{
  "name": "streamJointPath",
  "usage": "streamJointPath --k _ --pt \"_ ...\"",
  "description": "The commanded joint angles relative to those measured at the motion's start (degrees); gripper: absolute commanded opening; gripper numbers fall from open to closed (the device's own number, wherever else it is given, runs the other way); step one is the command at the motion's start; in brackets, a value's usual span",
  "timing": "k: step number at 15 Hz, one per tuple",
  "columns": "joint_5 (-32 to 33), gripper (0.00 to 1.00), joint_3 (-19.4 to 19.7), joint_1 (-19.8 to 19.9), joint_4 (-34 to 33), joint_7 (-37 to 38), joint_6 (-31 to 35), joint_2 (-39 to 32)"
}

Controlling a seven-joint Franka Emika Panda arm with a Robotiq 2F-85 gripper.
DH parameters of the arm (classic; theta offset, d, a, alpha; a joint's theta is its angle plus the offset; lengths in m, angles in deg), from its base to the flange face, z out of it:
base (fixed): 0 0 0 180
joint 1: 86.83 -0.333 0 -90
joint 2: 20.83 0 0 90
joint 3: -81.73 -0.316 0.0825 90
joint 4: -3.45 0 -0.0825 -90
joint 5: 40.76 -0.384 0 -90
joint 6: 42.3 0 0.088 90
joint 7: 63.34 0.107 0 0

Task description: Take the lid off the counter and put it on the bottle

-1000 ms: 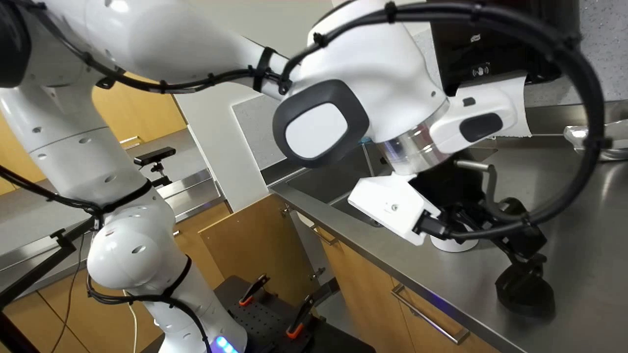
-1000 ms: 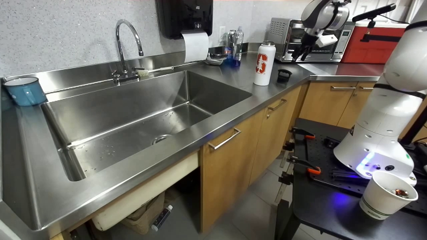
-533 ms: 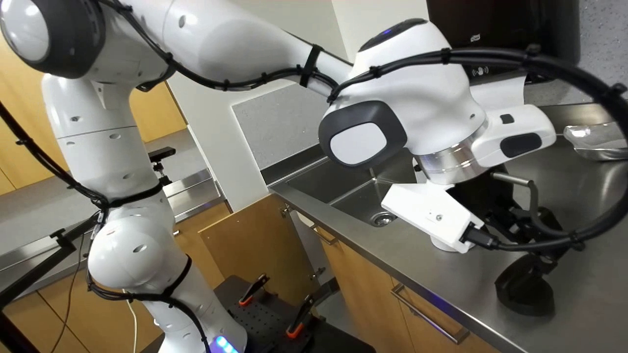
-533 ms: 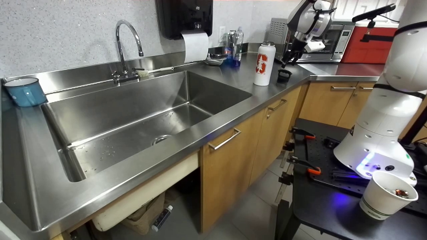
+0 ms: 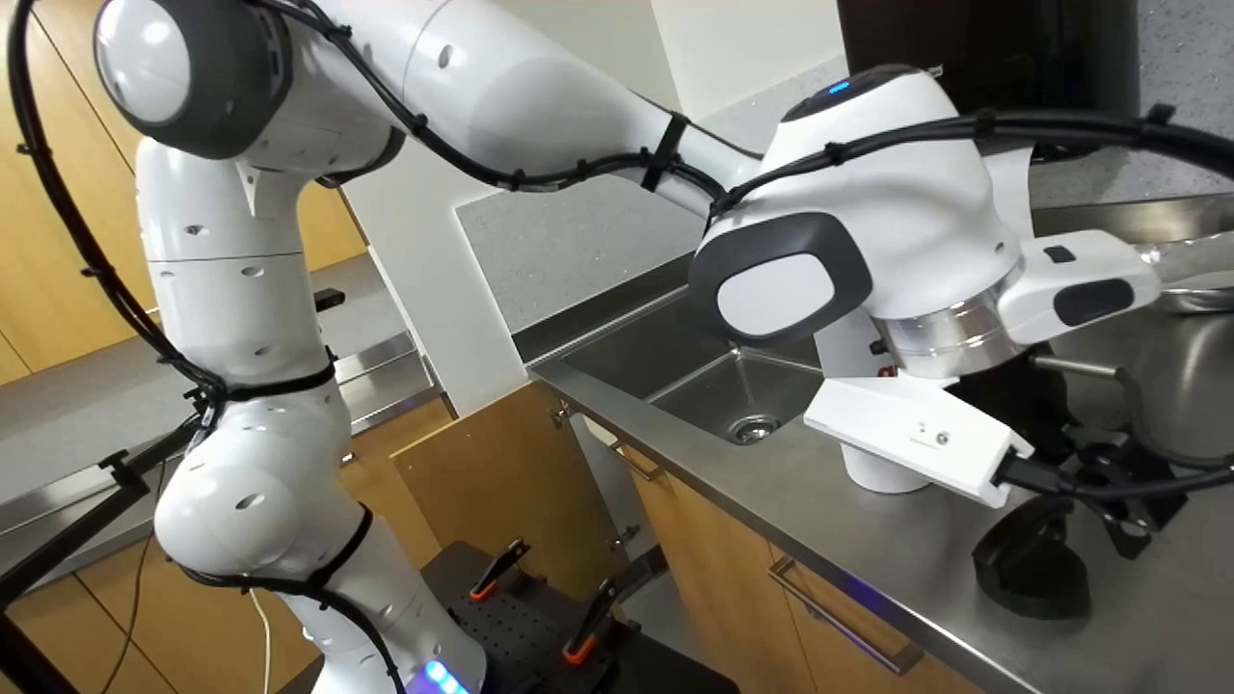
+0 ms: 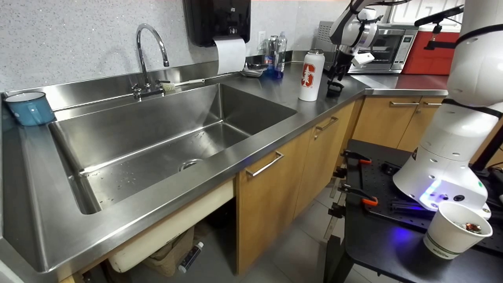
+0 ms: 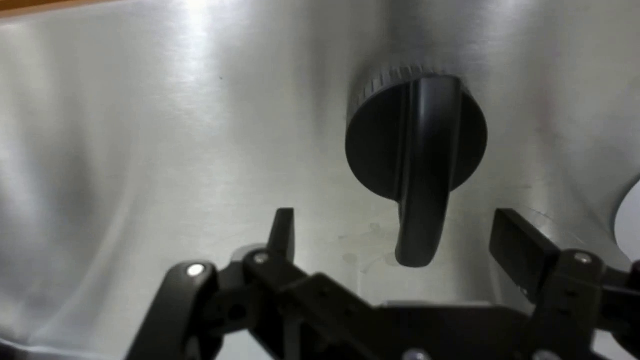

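One lid (image 7: pixel 417 165): black, round, ribbed at the edge, loop handle uppermost, resting on the brushed-steel counter (image 7: pixel 200 150), right of centre in the upper half of the wrist view.

One gripper (image 7: pixel 396 235): black, along the lower part of the same view; jaws spread wide, grip empty — the end of the lid's handle lies between them, apart from both.

One bottle (image 6: pixel 311 80): white, red logo, upright on the counter in both exterior views; just left of the lid at upper right in an exterior view.

One robot arm (image 5: pixel 559 106): white, black cabling, reaching from upper left to the right side of an exterior view, its wrist hiding part of the bottle.

Sundry items, in an exterior view: sink (image 6: pixel 137 122), left to centre; faucet (image 6: pixel 142 55) and blue mug (image 6: pixel 29 107), upper left; black dispenser (image 6: pixel 218 21), paper towel hanging, top centre; toaster oven (image 6: pixel 387 55), upper right; paper cup (image 6: pixel 450 237) on a black table (image 6: pixel 377 247), lower right.
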Motion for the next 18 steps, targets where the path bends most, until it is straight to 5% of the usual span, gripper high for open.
streamJointPath --k 1,7,11,18 --pt "2.7 0.73 -5.4 5.9 -2.9 1.1 -1.9 -1.8" --pt "5.8 0.27 -10.3 10.9 -3.9 2.2 -1.6 -2.6" --pt "9.7 0.0 -9.8 10.2 -4.2 8.3 -1.0 -2.3" --pt "23.6 0.05 -4.2 5.0 -9.1 35.7 -11.6 0.0"
